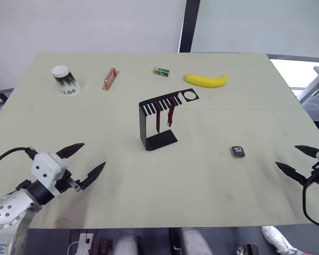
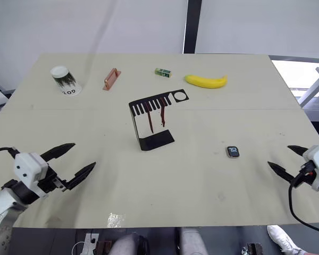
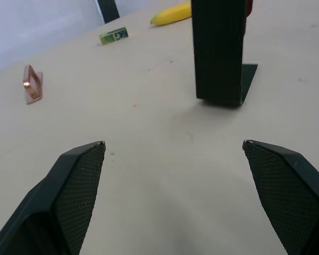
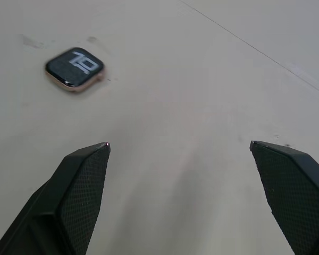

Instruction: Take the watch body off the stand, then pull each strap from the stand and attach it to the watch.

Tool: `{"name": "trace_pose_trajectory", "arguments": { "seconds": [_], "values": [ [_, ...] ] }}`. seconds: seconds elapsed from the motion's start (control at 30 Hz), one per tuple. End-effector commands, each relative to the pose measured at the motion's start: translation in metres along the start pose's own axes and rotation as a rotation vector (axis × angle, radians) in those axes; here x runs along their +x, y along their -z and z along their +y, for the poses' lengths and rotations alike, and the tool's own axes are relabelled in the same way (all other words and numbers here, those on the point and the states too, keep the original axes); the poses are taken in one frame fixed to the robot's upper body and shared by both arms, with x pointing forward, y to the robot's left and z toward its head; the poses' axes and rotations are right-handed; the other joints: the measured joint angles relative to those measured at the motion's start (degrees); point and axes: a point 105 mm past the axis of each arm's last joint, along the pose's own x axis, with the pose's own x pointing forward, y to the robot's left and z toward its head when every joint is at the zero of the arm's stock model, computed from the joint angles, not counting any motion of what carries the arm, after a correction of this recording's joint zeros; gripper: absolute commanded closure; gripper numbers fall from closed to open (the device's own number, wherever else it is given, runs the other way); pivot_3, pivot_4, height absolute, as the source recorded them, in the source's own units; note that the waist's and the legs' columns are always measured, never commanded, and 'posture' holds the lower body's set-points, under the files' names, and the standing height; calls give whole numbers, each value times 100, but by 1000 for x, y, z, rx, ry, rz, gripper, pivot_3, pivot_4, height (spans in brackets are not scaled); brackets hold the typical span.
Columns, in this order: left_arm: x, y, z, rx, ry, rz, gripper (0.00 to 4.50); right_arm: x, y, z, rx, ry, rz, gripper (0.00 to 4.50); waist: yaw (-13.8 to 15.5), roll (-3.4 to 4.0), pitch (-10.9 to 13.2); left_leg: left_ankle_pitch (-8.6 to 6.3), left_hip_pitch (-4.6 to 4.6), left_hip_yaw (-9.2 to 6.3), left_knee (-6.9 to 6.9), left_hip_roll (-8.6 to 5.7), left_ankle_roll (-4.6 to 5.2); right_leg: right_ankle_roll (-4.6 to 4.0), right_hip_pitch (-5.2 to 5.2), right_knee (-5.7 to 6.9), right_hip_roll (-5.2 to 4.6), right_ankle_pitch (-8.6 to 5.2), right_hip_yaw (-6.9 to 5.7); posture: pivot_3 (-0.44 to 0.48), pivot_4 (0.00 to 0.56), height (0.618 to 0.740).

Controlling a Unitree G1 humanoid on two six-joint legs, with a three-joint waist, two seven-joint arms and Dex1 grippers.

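Pale beige table (image 1: 212,175), scuffed, with a white wall and a dark vertical post behind it. The stand (image 1: 158,121) sits mid-table, 2 dark red straps (image 1: 165,113) hanging from its slotted top. The watch body (image 1: 237,152) lies flat on the table right of the stand, well apart from it, screen up. Along the far edge: cup (image 1: 66,79), orange-brown handle piece (image 1: 110,78), green box (image 1: 161,71), banana (image 1: 205,80). Left gripper (image 1: 88,162) hovers near-left, fingers spread, holding nothing. Right gripper (image 1: 299,161) at the right edge, fingers spread, empty. Right wrist view shows the lit watch screen and gold-toned case edge up close. Left wrist view shows the stand's upright back and base.
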Motion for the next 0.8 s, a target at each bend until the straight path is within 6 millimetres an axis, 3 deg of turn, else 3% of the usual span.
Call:
{"name": "trace_pose_trajectory", "arguments": {
  "seconds": [0.03,0.13,0.37,0.57,0.8],
  "values": [
    [16,-20,-28,-62,4,-82,0,15,-37,17,-14,-93,-161,27,5,3,1,0,0,0,2,0,0,0,0,1,0,0,0,0,150,738],
    [34,-28,-49,-78,-8,-115,0,23,-60,39,-25,-191,-289,27,32,6,0,0,0,-2,9,-1,0,3,1,5,-1,2,0,0,150,738],
    [74,-23,-64,-144,-154,-104,0,34,-89,70,-19,-336,-420,27,52,9,-2,-1,7,-10,13,-6,2,7,15,2,0,4,-2,0,150,738],
    [103,-16,-67,-146,-308,-82,0,39,-100,84,15,-381,-448,27,56,8,-1,0,12,-10,14,-6,3,7,17,4,0,4,-2,0,150,738],
    [119,-16,-70,-180,-332,-103,0,35,-103,89,32,-389,-443,27,54,8,-1,0,15,-10,15,-5,2,7,17,9,0,4,-2,0,150,738]
  ]
}}
